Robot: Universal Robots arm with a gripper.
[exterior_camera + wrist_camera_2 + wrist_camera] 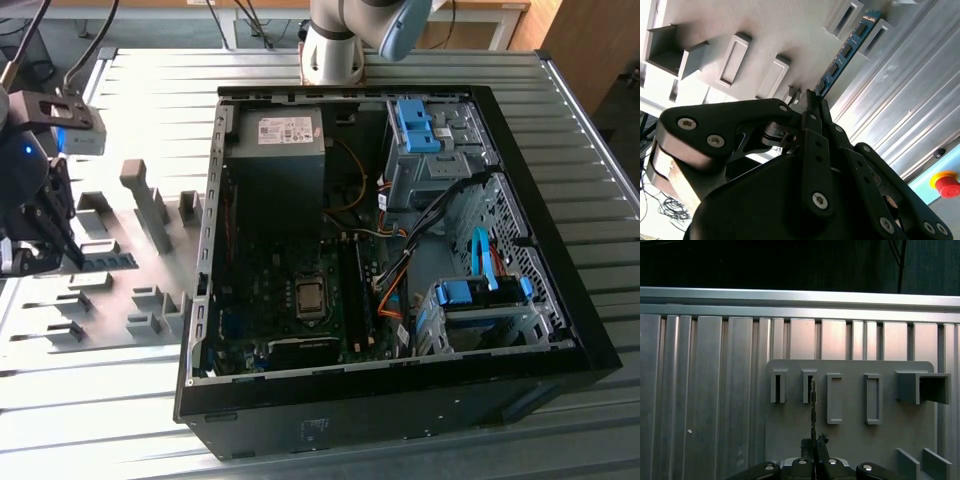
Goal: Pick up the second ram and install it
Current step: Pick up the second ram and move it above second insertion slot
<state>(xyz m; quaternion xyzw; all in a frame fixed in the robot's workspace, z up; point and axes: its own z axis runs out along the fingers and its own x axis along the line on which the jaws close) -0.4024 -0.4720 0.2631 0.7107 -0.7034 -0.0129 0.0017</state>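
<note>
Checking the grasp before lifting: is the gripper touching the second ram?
Touching. In the second wrist view the gripper pinches the second ram at its near end with no gap.

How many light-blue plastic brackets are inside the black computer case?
2. One light-blue plastic bracket tops the drive cage farther from the camera, the other the nearer cage. More may be hidden.

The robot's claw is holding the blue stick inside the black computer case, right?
Not inside. The gripper holds the second ram at the grey holder plate, outside the computer case, on the exterior view's left. The exterior view shows this.
</note>
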